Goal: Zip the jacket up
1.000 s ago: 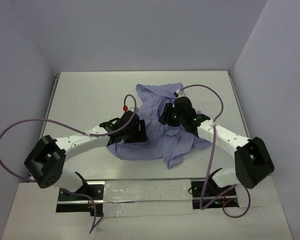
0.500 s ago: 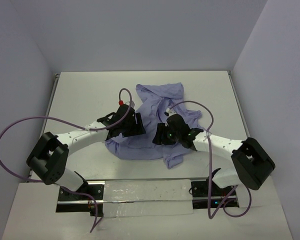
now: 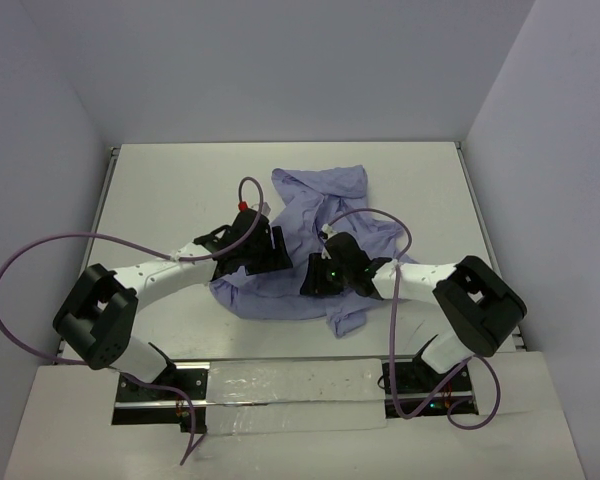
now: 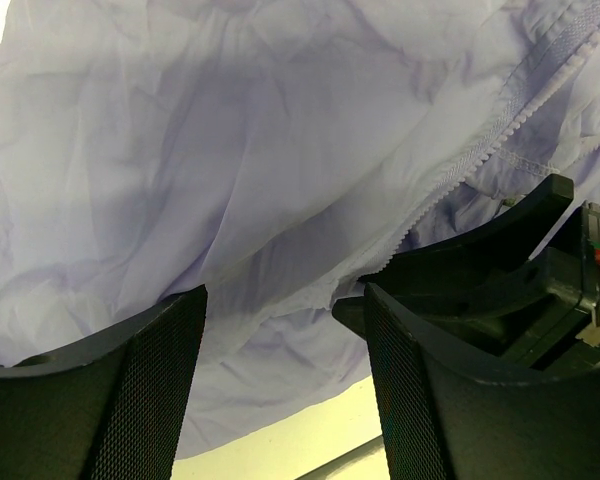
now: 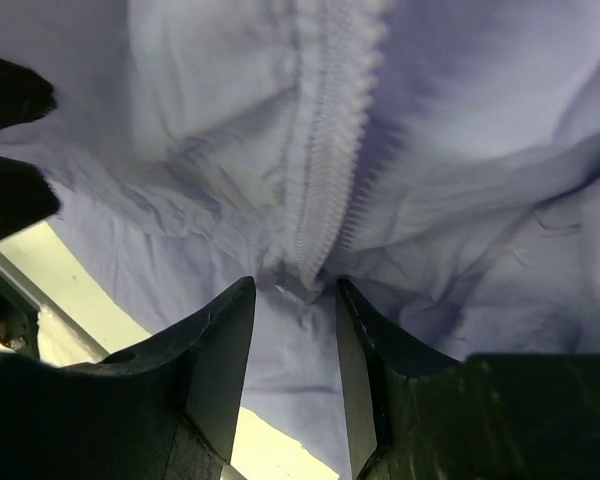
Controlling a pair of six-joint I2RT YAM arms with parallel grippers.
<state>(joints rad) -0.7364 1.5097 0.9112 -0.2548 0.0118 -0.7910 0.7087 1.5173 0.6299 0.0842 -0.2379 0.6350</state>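
The lavender jacket (image 3: 325, 205) lies crumpled in the middle of the table (image 3: 170, 190). My left gripper (image 3: 273, 262) hovers over its near-left part. In the left wrist view it (image 4: 283, 295) is open, with smooth fabric (image 4: 230, 170) and a zipper track (image 4: 490, 130) beyond its fingers. My right gripper (image 3: 307, 280) is low over the jacket's near middle, pointing toward the left one. In the right wrist view it (image 5: 293, 290) is open, and the lower end of one loose zipper edge (image 5: 325, 170) sits right at its fingertips.
The right gripper's black body (image 4: 540, 260) shows close by in the left wrist view. Purple cables (image 3: 40, 255) loop off both arms. The jacket's near hem (image 3: 345, 318) hangs toward the table's front. A metal rail (image 3: 280, 385) runs along the near edge, and walls stand on three sides.
The right arm swung from the jacket's upper middle down and left to its near part, close to the left gripper, and its jaws narrowed. The left gripper shifted slightly, then held.
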